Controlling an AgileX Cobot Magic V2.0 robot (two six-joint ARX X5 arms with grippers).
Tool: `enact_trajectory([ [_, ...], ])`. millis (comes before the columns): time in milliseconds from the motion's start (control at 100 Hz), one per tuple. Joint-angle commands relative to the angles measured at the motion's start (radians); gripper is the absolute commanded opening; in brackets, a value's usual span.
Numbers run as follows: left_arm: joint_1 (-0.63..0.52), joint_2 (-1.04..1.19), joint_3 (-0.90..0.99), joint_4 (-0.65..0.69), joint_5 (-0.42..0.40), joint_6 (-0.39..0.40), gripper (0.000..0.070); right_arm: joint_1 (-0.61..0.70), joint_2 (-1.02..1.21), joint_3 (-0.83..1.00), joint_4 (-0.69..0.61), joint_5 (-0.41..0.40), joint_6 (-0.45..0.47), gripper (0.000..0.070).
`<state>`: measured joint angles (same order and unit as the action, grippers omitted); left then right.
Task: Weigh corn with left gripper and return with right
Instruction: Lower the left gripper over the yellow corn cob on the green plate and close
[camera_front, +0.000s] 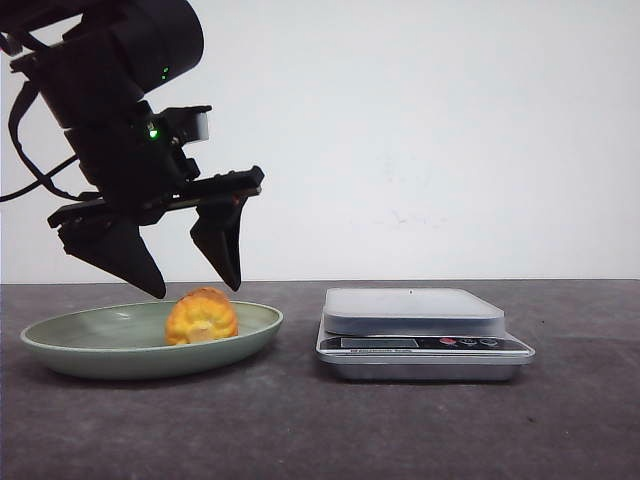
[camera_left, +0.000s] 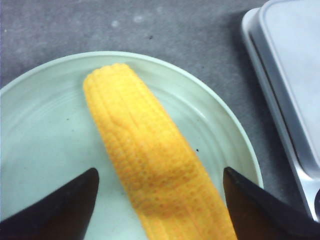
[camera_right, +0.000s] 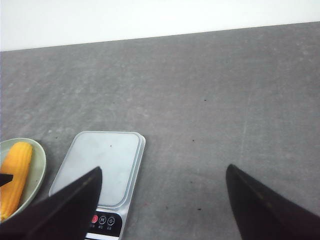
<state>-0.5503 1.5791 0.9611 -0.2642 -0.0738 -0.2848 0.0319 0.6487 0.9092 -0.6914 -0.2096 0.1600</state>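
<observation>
Hovering spread-fingered, the left gripper (camera_front: 197, 287) straddles one corn (camera_front: 201, 316) on one plate (camera_front: 100, 352) beside one scale (camera_front: 420, 334).

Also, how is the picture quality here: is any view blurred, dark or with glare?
Front view: even light, sharp, the left gripper a dark shape against the bright white wall. Left wrist view: the corn is reasonably sharp, its rows of kernels clearly visible, the fingers only black shapes. Right wrist view: the scale looks clear, with no glare.

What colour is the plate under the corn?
Pale green. The plate shows best in the left wrist view, with the yellow-orange corn lying on it.
</observation>
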Motion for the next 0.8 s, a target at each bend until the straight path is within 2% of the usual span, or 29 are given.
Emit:
enact_trajectory([
  [0, -0.007, 0.018, 0.013, 0.001, -0.003, -0.009, 0.0475, 0.002, 0.003, 0.011, 0.009, 0.000, -0.012, 0.0499],
  [660, -0.040, 0.068, 0.013, -0.036, 0.002, -0.050, 0.0466, 0.002, 0.003, 0.011, -0.006, 0.000, -0.011, 0.0498],
  [690, -0.041, 0.069, 0.013, -0.035, 0.002, -0.050, 0.0446, 0.002, 0.003, 0.011, -0.009, 0.000, -0.011, 0.0498],
  [720, -0.042, 0.069, 0.013, -0.035, 0.001, -0.051, 0.0398, 0.002, 0.003, 0.011, -0.010, 0.000, -0.011, 0.0498],
  [790, -0.042, 0.069, 0.013, -0.034, 0.002, -0.051, 0.0206, 0.002, 0.003, 0.011, -0.013, 0.000, -0.012, 0.0498],
])
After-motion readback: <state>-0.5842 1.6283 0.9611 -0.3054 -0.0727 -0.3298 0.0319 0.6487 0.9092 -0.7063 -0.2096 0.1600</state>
